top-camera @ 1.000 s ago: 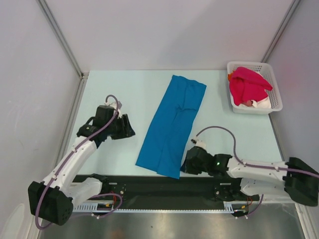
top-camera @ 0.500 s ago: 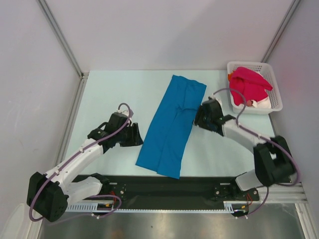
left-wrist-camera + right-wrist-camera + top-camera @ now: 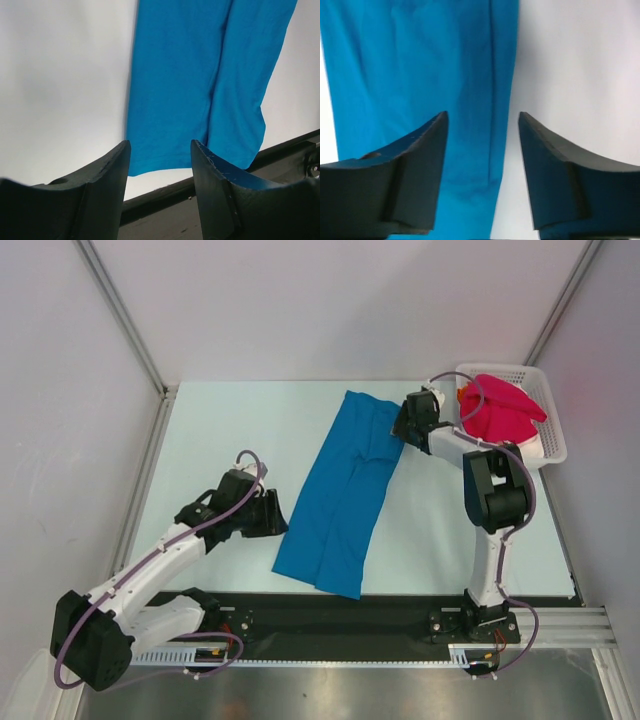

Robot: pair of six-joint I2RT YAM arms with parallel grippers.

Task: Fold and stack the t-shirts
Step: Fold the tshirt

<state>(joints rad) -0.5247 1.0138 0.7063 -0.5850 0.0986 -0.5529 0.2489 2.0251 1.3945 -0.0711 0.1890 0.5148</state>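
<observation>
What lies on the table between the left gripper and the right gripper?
Only the blue t-shirt, laid flat as a long strip, lies between the left gripper and the right gripper. The top view shows this.

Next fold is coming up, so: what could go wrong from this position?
The open right fingers straddle only the blue t-shirt's side edge; closing there may lift just the top layer and undo the fold. The left fingers sit off the cloth, so a one-sided pull could skew it. The right arm's cable crowds the basket and might nudge it.
</observation>
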